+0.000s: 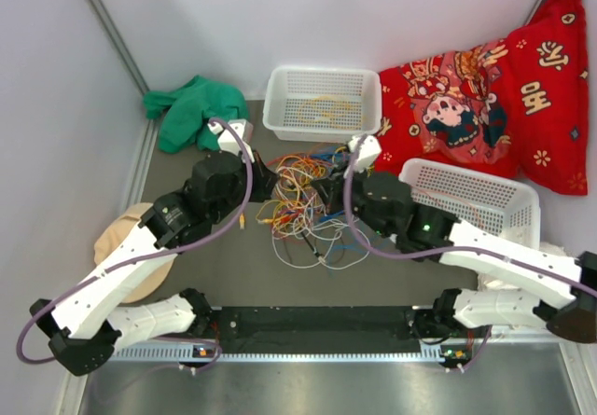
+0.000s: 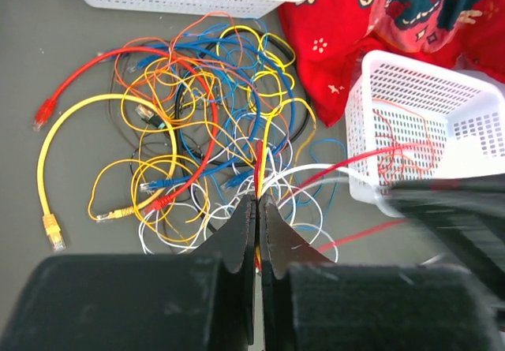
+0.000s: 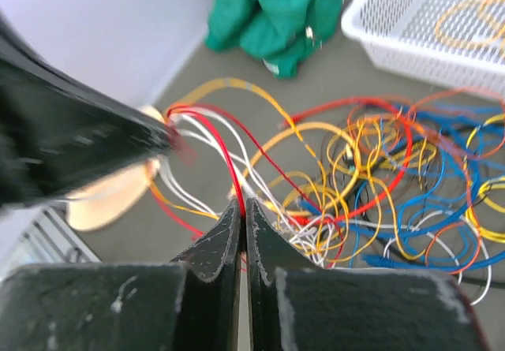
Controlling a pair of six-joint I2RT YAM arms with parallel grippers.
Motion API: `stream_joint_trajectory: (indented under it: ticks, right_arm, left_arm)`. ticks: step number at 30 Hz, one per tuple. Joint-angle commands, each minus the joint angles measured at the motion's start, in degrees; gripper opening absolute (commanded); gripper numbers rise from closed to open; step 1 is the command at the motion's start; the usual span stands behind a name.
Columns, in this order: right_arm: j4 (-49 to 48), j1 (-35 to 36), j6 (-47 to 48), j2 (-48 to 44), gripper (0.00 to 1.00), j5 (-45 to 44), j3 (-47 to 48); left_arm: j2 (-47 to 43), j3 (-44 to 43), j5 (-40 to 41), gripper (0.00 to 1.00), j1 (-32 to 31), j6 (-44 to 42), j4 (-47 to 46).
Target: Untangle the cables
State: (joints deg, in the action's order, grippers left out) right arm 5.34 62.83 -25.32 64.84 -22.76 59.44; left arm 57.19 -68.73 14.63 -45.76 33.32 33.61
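Both grippers clenched on wires pulled out of the cable tangle at mid-table.

Seen from above, the grey table (image 1: 233, 275) carries a red cushion (image 1: 466, 107) at 2 o'clock, a white basket (image 1: 522, 224) at 3 o'clock and a second white basket (image 1: 317, 133) at 12 o'clock with a yellow wire coiled inside. The cables (image 1: 303, 210), yellow, red, orange, blue and white, lie heaped and looped at the centre, between the two arms. A green cloth (image 1: 191, 107) sits at 11 o'clock and a tan pad (image 1: 126, 242) at 8 o'clock. The left gripper (image 2: 257, 199), at the heap's 9 o'clock edge, is pinched tight on red and yellow strands. The right gripper (image 3: 243, 203), at its 3 o'clock edge, is closed on a red strand.
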Motion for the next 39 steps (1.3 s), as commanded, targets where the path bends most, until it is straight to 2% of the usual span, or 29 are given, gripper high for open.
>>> stream_joint_trajectory:
  ticks: [1,2,3,4,6,7,15,17,18,19,20,21,23,26,34,39]
  right_arm:
    - [0.43,-0.34,2.29,-6.65,0.00,-2.55,4.36]
    - [1.94,-0.25,2.90,-7.61,0.00,-2.29,6.98]
    - [3.52,-0.34,3.17,-7.88,0.00,-2.02,8.57]
    - [7.19,-0.34,3.61,-8.06,0.00,-1.93,10.15]
    - [11.33,-0.34,4.31,-7.71,0.00,-1.85,15.95]
    - [13.01,-0.25,4.58,-7.27,0.00,-1.93,17.80]
    - [22.95,-0.34,5.02,-3.85,0.00,-2.02,33.10]
    - [24.09,-0.34,4.32,-3.06,0.00,-2.20,35.73]
    - [25.06,-0.25,3.88,-2.79,0.00,-2.37,36.44]
    - [25.41,-0.34,3.53,-2.18,0.00,-2.37,37.06]
    - [25.94,-0.34,2.74,-1.82,0.00,-2.55,38.20]
    - [26.64,-0.34,2.21,-1.56,0.00,-2.64,38.73]
    - [27.52,-0.34,0.37,-0.77,0.00,-3.16,40.22]
    - [30.33,-0.42,-1.91,0.64,0.00,-3.86,43.21]
    - [35.61,-0.42,-5.26,3.80,0.00,-4.05,48.92]
    - [37.10,-0.25,-8.07,5.82,0.00,-1.32,51.21]
  left_arm:
    - [-1.82,1.40,0.92,0.00,0.06,0.78,-2.14]
    - [-1.99,1.58,1.79,0.06,0.05,0.87,-1.88]
    - [-2.08,1.75,2.41,0.17,0.14,0.87,-1.62]
    - [-2.34,1.76,3.11,0.55,0.14,0.87,-1.35]
    - [-3.04,1.93,6.44,0.87,0.05,1.74,-0.21]
    - [-3.48,2.02,7.59,0.99,0.14,2.01,-0.12]
    - [-9.71,5.70,12.96,0.99,0.06,1.49,-4.32]
    - [-12.09,8.77,8.59,0.99,0.06,-1.92,-12.22]
    - [-14.97,12.96,5.79,0.98,0.14,-3.51,-16.51]
    - [-16.65,15.62,0.36,0.98,0.14,-5.44,-20.90]
    - [-20.06,22.08,-11.35,0.97,-0.03,-12.51,-31.22]
    - [-21.49,25.63,-16.43,0.95,0.05,-14.32,-36.45]
    - [-24.13,33.18,-17.88,0.97,0.05,-14.25,-45.68]
    - [-25.54,38.39,-18.67,0.99,0.05,-13.72,-51.86]
    - [-26.87,41.66,-20.70,0.99,-0.03,-16.79,-58.56]
    - [-23.10,41.84,-20.87,0.99,-0.03,-18.82,-62.60]
